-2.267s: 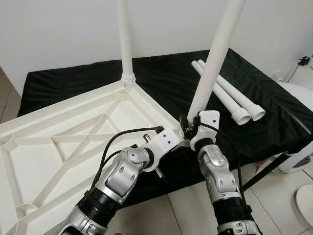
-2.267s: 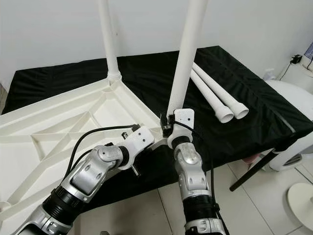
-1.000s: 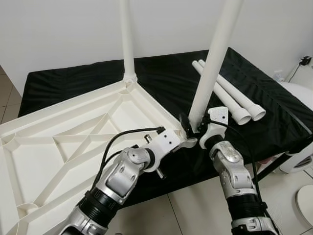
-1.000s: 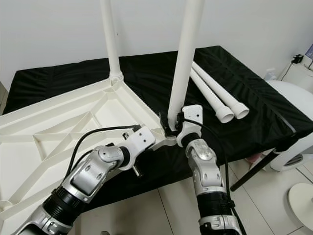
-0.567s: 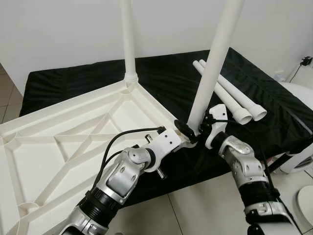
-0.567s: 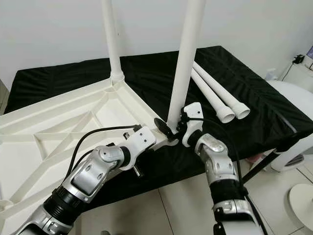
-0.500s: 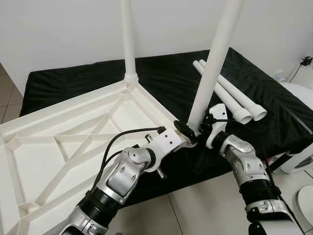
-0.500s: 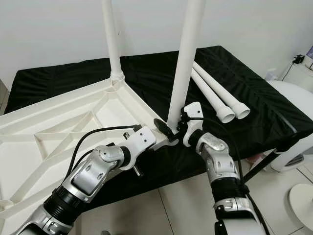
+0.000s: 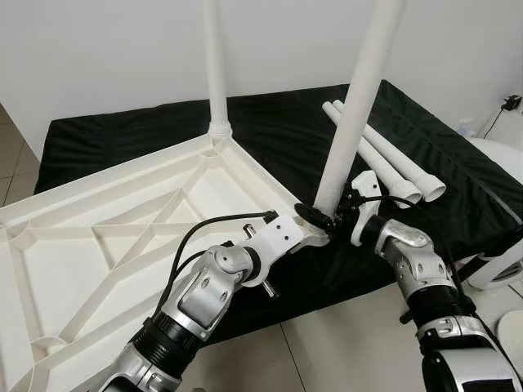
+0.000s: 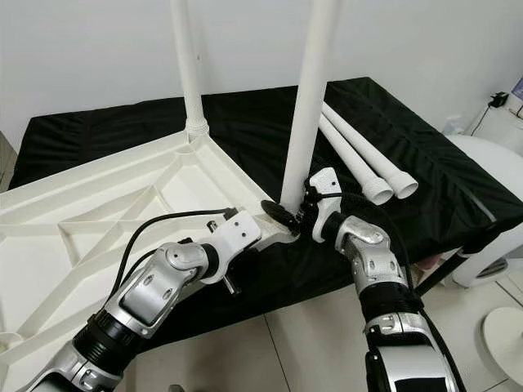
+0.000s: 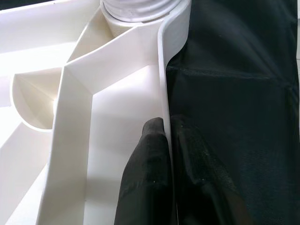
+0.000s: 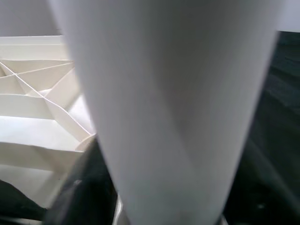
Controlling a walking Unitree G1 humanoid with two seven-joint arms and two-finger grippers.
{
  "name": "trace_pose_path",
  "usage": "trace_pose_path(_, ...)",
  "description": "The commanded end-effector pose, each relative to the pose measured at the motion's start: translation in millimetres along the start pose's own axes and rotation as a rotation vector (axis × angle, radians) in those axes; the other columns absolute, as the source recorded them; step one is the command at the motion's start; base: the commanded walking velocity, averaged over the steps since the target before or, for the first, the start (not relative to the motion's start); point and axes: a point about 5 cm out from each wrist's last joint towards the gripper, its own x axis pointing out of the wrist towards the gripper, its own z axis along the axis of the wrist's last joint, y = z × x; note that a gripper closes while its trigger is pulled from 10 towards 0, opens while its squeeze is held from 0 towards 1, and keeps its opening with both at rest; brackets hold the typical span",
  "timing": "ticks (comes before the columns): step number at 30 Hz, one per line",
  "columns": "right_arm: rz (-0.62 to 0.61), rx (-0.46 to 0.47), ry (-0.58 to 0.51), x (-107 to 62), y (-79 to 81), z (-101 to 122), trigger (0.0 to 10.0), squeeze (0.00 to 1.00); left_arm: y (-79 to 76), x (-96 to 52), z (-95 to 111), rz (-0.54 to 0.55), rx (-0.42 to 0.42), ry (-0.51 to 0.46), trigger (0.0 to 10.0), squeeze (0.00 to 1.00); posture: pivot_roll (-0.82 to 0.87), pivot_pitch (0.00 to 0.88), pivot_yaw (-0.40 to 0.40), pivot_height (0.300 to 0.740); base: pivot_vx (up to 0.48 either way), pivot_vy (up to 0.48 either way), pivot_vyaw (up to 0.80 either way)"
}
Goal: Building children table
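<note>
We see the white plastic tabletop (image 9: 122, 245) lying upside down, ribbed underside up w/ diagonal struts & a raised rim, partly on the black-covered worktop (image 9: 286, 139) and hanging past its near edge on the left side. At the far corner one white leg (image 9: 216, 73) stands upright in its socket. Our left claw (image 11: 168, 154) is at the near right corner of the tabletop, fingers (image 11: 145, 183) pinched closed on the thin rim, one finger inside the rim, one outside vs the black cloth; the left wrist view shows the rim edge running between them & a leg's ribbed end seated in the corner socket just ahead. At that same corner a 2nd white leg (image 10: 309, 90) rises, tilted a bit toward the right, smooth tube. Our right claw (image 10: 286, 216) reaches in from the right at the leg's base, black fingers on either side of the tube near the socket; in the right wrist view the tube is v. close and blurred, so we can't tell how tightly it's gripped. Further right, 2 more white legs (image 9: 392, 167) lie side by side on the black cloth, touching, open ribbed ends toward us.
</note>
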Motion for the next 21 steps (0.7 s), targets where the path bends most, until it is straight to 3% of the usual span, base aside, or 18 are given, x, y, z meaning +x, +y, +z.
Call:
trace_pose_path(1,0.059,-0.003,-0.017,5.9,5.8,2.5,0.0,0.0,3.3,-3.1,20.8,0.04,0.067,-0.099,10.0,0.0,-0.08,0.059,0.019,0.74,0.0,0.0,0.0)
trace_pose_path(4,0.052,0.001,-0.026,5.7,5.6,2.2,0.0,0.0,2.9,-3.0,21.1,0.038,0.069,-0.1,10.0,0.0,-0.08,0.059,0.019,0.74,0.0,0.0,0.0)
trace_pose_path(5,0.052,0.002,-0.027,5.5,6.5,1.4,1.2,0.0,2.7,-2.8,20.9,0.037,0.07,-0.1,10.0,0.0,-0.09,0.049,0.021,0.74,0.0,0.0,0.0)
trace_pose_path(8,0.053,0.002,-0.027,5.5,7.1,0.8,1.2,0.0,2.6,-2.6,20.7,0.037,0.07,-0.1,10.0,0.0,-0.09,0.049,0.021,0.74,0.0,0.0,0.0)
trace_pose_path(9,0.046,0.012,-0.03,5.4,7.6,0.0,10.0,0.0,2.3,-2.5,20.5,0.036,0.071,-0.1,10.0,0.0,-0.09,0.046,0.022,0.74,0.0,0.0,0.0)
trace_pose_path(21,-0.1,0.03,-0.088,3.2,9.0,-0.9,10.0,0.0,0.7,-2.6,20.3,0.031,0.073,-0.101,10.0,0.0,-0.09,0.05,0.018,0.74,0.0,0.0,0.0)
